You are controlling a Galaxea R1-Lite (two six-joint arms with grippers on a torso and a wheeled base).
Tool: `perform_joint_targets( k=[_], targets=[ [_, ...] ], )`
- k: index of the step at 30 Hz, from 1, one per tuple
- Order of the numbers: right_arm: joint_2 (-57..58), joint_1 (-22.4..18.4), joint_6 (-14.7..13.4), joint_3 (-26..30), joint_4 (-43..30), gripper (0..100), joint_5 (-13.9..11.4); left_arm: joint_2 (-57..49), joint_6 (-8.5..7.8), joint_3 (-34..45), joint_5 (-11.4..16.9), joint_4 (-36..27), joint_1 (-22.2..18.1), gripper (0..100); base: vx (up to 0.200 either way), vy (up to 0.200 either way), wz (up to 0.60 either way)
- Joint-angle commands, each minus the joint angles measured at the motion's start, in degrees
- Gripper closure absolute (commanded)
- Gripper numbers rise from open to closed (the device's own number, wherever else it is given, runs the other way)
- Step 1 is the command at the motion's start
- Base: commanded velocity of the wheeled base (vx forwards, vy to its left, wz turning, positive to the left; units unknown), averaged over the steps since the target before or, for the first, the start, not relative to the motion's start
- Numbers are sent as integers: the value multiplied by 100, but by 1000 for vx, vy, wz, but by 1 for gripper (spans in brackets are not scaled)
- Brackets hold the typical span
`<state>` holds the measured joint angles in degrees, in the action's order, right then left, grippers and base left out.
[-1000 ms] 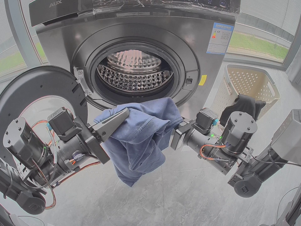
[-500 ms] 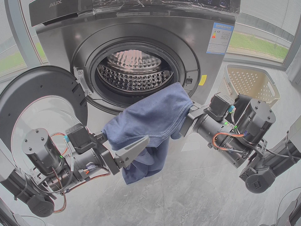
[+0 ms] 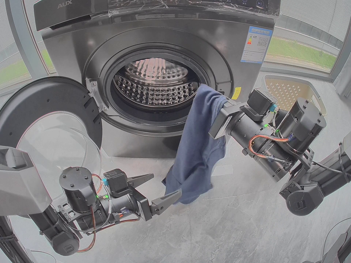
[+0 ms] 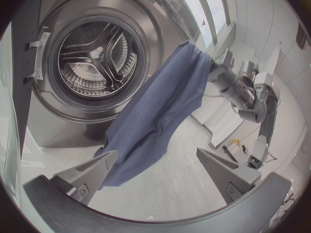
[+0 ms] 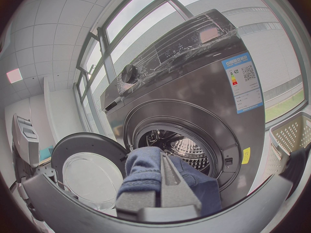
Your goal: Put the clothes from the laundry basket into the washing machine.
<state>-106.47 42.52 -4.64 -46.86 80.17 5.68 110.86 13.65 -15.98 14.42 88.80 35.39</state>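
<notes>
The soft navy-blue cotton garment (image 3: 199,147) is plain. The metal washing machine (image 3: 73,52) is dark gunmetal grey; its steel drum (image 3: 157,88) is shiny silver, embossed with rows of small dimples. Its round door (image 3: 47,99) is black-rimmed with clear glass. A rectangular label (image 3: 256,44) is white and light blue with coloured bars; a small sticker (image 3: 236,92) is yellow. The beige plastic laundry basket (image 3: 292,92) is pierced with a star pattern; the crumpled cloth (image 5: 299,165) in it is black. The stone floor (image 3: 226,231) is pale grey, faintly marbled.
</notes>
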Motion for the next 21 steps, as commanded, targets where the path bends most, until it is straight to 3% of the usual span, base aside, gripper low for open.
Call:
perform_joint_targets(
  k=[1,4,11,21],
  targets=[
    [-93,2,7,-113,-10,100,135,612,-267,-10,8,-3,21,0,0,0,0],
    [-198,2,7,-209,-18,100,179,841,-355,-1,8,6,47,0,0,0,0],
    [-392,19,-1,-491,-98,100,258,1219,-363,-160,61,6,117,0,0,0,0],
    [-910,81,-10,-1405,-467,100,337,1491,-363,-502,166,6,249,0,0,0,0]
  ],
)
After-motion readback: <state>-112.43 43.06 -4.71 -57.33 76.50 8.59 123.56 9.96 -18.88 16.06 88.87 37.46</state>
